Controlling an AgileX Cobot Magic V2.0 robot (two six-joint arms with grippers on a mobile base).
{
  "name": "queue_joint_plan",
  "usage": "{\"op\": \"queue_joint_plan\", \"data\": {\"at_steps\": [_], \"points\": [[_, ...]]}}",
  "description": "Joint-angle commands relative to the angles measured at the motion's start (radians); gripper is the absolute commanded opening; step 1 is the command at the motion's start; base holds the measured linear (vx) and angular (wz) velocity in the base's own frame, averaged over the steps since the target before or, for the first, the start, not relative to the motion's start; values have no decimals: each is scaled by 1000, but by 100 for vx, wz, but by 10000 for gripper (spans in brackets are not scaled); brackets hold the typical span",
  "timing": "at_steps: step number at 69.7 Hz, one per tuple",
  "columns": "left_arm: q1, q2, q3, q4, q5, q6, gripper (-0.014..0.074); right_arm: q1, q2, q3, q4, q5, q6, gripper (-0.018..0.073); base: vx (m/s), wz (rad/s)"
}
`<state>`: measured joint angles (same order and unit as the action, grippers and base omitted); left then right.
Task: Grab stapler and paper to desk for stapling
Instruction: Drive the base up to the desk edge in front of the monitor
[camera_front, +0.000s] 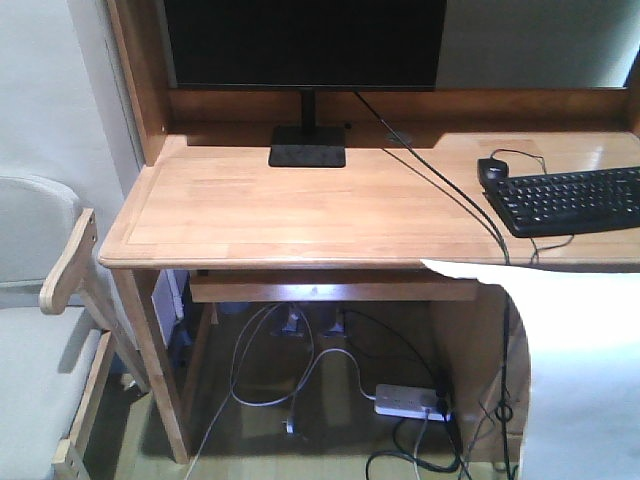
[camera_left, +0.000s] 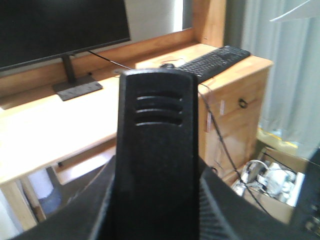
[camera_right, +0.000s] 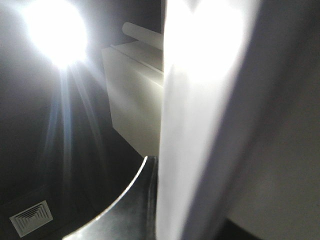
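Close up, my left gripper (camera_left: 155, 212) is pressed shut on the stapler (camera_left: 156, 150). It is a black body with three short grooves, standing upright between my jaws. It fills the middle of the left wrist view and blocks much of the desk (camera_left: 50, 130) behind it.

My right gripper (camera_right: 167, 225) pinches the paper (camera_right: 200, 125), which rises edge-on as a bright white band. Behind it are a glaring ceiling lamp (camera_right: 52, 30), a white box-shaped unit (camera_right: 132, 100) and a ceiling vent (camera_right: 31, 218).

From the front, the sheet hangs in the air at the lower right. It covers the desk's right front corner and the space below that corner.

On the honey-coloured plank top, a dark monitor (camera_front: 300, 40) stands on a black base (camera_front: 307, 147) at the back. A black keyboard (camera_front: 570, 200) and a black mouse (camera_front: 492, 170) lie to the right. A black cable (camera_front: 440, 180) runs across the top to the front edge.

Under the desk, a white power strip (camera_front: 408, 402) lies among loose cords. A pale chair (camera_front: 40, 330) stands just beside the desk's left side.

The desk's drawer front carries a dark handle (camera_left: 242, 103) and pale stickers (camera_left: 221, 106), too small to read. An open cardboard box (camera_left: 275, 180) sits on the floor near a pale curtain (camera_left: 290, 75).
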<state>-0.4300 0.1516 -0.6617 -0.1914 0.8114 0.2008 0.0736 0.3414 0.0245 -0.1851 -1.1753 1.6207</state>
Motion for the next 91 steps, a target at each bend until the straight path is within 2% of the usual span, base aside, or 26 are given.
{"op": "queue_joint_plan", "data": {"at_steps": [1, 91], "points": [[-1, 14, -27, -19, -117, -4, -6, -5, 8, -20, -2, -121, -16, -5, 22, 10], [-1, 14, -27, -19, -117, -4, -6, -5, 8, -20, -3, -121, -16, -5, 21, 2]]}}
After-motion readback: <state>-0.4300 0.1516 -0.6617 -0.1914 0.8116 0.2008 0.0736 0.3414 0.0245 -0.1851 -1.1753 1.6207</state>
